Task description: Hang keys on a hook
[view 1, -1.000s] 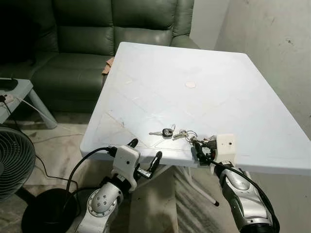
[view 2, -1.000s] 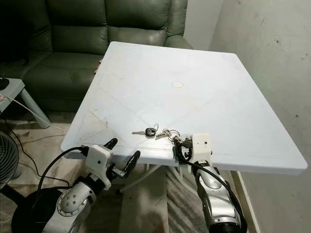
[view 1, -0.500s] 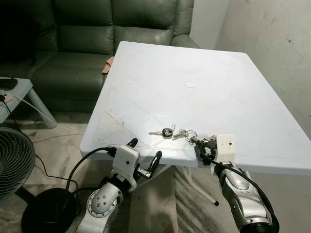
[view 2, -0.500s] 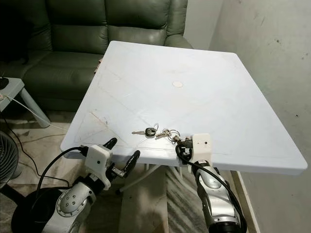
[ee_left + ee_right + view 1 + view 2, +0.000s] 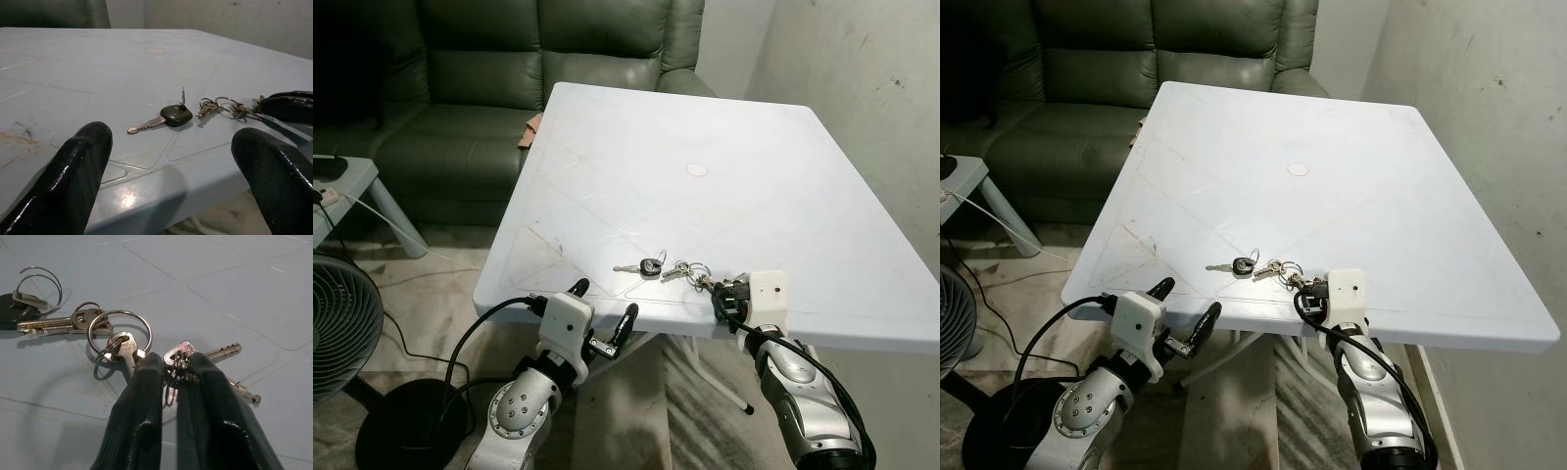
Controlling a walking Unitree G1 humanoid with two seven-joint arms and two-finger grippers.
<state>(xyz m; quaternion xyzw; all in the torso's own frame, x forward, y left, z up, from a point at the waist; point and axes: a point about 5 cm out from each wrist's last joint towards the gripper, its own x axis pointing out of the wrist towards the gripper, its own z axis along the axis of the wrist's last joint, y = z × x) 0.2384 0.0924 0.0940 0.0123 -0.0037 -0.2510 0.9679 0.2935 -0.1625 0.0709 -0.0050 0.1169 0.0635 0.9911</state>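
1. The left end effector (image 5: pixel 603 315) hovers just off the near edge of the white table (image 5: pixel 754 186), released, its two black fingers (image 5: pixel 78 166) spread wide with nothing between them. It sits low and close to the rim; a forward move without lifting could, I judge, knock the table edge and jolt what lies on it.

2. The bunch of keys (image 5: pixel 674 269) lies on the table near its near edge: a black-headed key (image 5: pixel 171 115) lying apart just off its left end, linked rings and silver keys trailing rightward.

3. The right end effector (image 5: pixel 721 293) is clenched on the right end of the bunch, its fingertips (image 5: pixel 146 382) pinching a small ring and key head (image 5: pixel 178 356) against the table.

4. The grip looks thin, taking only the ring and one key head. On lifting, the ring could slide out from the fingertips, or the hanging weight of the other silver keys could swing the bunch and twist it loose.

5. No hook can be made out, so the robot will likely have to turn or walk while carrying; that movement could shake the keys free.

6. No containers stand on the table; it carries the keys and a small round mark (image 5: pixel 697 170) toward the far side.
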